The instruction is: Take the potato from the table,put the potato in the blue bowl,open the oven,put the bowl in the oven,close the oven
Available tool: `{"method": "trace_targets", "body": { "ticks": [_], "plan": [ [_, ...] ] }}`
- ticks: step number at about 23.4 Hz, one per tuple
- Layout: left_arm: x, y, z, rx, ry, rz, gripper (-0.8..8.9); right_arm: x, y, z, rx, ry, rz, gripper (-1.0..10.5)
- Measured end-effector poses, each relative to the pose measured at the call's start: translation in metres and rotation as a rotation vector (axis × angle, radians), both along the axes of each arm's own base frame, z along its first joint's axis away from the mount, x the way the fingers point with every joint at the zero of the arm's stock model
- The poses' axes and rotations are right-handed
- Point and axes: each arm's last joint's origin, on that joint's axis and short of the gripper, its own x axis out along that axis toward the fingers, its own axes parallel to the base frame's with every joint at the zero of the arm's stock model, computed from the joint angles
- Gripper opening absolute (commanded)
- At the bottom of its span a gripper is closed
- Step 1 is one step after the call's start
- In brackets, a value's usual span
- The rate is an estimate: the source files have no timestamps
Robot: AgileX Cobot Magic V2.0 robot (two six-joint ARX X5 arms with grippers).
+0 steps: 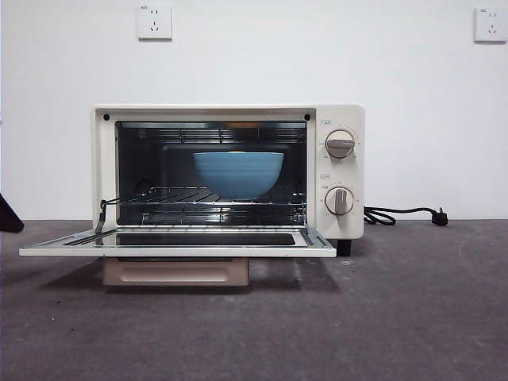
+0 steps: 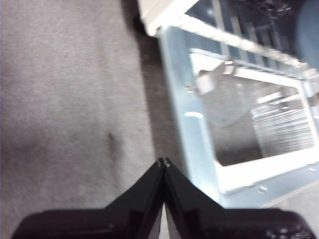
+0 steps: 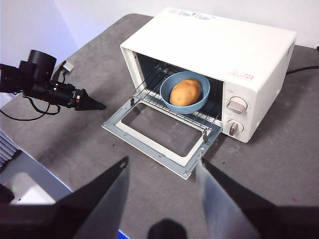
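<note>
Cream-white oven (image 1: 230,171) with dark interior, silvery wire rack (image 1: 202,197), two beige-grey knobs (image 1: 340,144), and black cord (image 1: 401,214) at right. Matte blue bowl (image 3: 185,92), faintly ridged, holding orange-tan potato (image 3: 185,92). Dark grey, slightly speckled desk (image 1: 397,317). White wall (image 1: 254,55) with white sockets (image 1: 154,22). Black left gripper (image 2: 163,163) and black right gripper (image 3: 162,172), its fingers (image 3: 110,191) perhaps greyish on inner faces, though blurred. Pale metallic door frame (image 3: 162,134).
</note>
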Motion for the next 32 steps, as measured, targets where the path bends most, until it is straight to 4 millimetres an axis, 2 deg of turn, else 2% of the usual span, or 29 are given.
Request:
{"method": "trace_targets", "body": {
  "ticks": [12, 18, 32],
  "plan": [
    [0.012, -0.033, -0.018, 0.082, 0.013, -0.078, -0.09, 0.001, 0.001, 0.0, 0.006, 0.004, -0.003, 2.2],
    [0.013, -0.035, -0.017, 0.087, 0.002, -0.08, -0.09, 0.001, 0.001, 0.0, 0.009, 0.005, -0.005, 2.2],
    [0.015, -0.033, -0.015, -0.036, -0.036, -0.125, -0.09, 0.001, 0.001, 0.0, 0.011, 0.008, -0.007, 2.2]
  ]
}}
